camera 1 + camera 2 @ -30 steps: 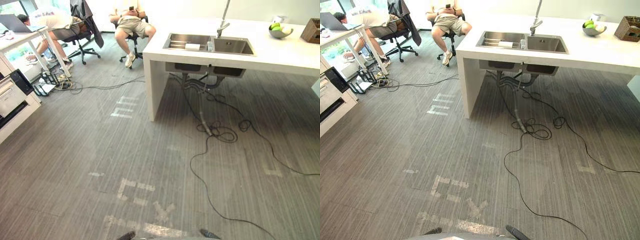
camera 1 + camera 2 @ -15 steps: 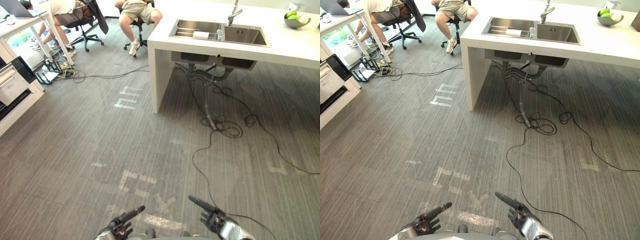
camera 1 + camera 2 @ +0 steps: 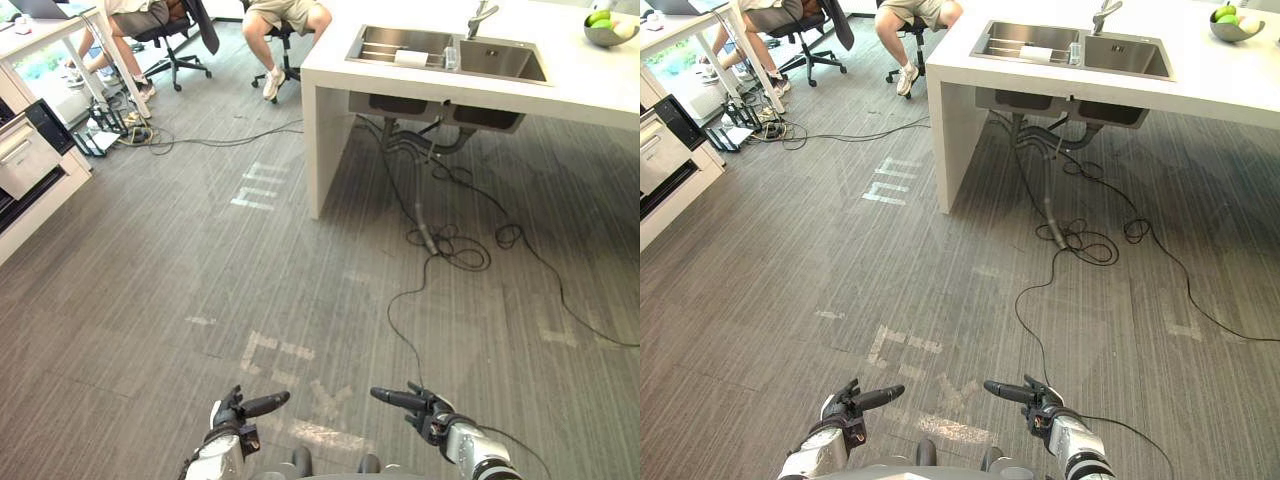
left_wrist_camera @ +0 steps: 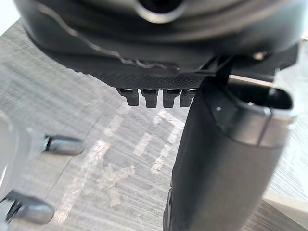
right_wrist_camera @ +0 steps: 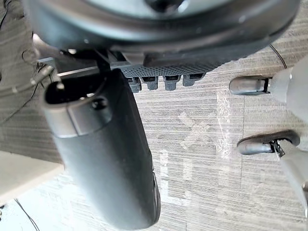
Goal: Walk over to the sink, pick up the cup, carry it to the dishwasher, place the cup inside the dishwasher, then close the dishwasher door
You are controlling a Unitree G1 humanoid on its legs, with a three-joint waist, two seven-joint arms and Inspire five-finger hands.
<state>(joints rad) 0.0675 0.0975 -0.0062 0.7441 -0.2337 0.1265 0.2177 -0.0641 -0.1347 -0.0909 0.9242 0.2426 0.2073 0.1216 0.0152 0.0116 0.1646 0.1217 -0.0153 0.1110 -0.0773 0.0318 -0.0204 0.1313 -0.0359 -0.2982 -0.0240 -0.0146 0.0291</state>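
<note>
You are on the walk-up, so aim for the front edge of the white tabletop point(image 3: 590, 80), where the sink point(image 3: 500, 62) is let in near its left end. Come in square to the sink and pass clear of the coil of cable point(image 3: 462, 248) on the floor below it. Stop close enough that you need not lean. Your left hand point(image 3: 230, 414) and right hand point(image 3: 432, 412) hang low before you over the floor, both relaxed and empty, thumbs standing out, nothing grasped. The cup point(image 3: 449, 57), as far as I can judge, is the small clear thing on the strip between the two basins, beside the faucet point(image 3: 478, 17); it is too small to be sure. It stands well apart from both hands, ahead and to the right, on the right hand's side.
</note>
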